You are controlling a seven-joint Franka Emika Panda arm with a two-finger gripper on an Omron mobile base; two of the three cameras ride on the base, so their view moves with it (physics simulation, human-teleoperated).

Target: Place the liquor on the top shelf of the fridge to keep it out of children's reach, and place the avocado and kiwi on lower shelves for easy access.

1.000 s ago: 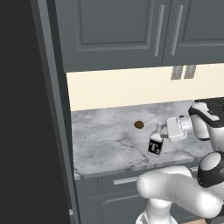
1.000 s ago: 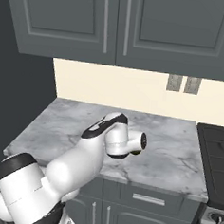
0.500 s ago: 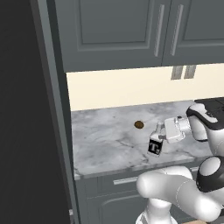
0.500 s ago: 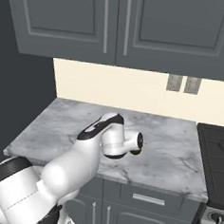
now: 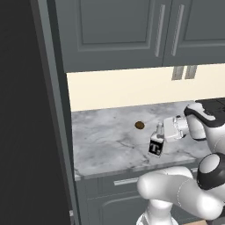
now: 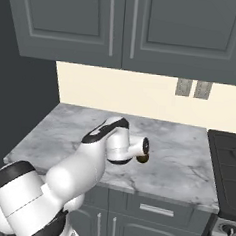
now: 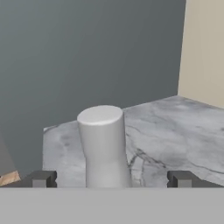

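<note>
The liquor, a slim whitish bottle with a black label, leans a little over the marble counter. My gripper reaches in from the right and is open around it. In the hand view the bottle's pale neck and cap rise between my two fingertips, and its body is hidden below them. The kiwi, a small brown ball, lies on the counter just behind the bottle, and pokes out past my hand in the right base view. The avocado and the fridge's shelves are out of view.
A tall dark grey wall closes off the counter's left end, straight ahead of the hand. Dark panelled cabinets hang above the counter. A stove borders it on the right. Sockets sit on the cream backsplash.
The bottle has not moved, and my hand has shifted slightly left, toward it. The kiwi has not moved.
</note>
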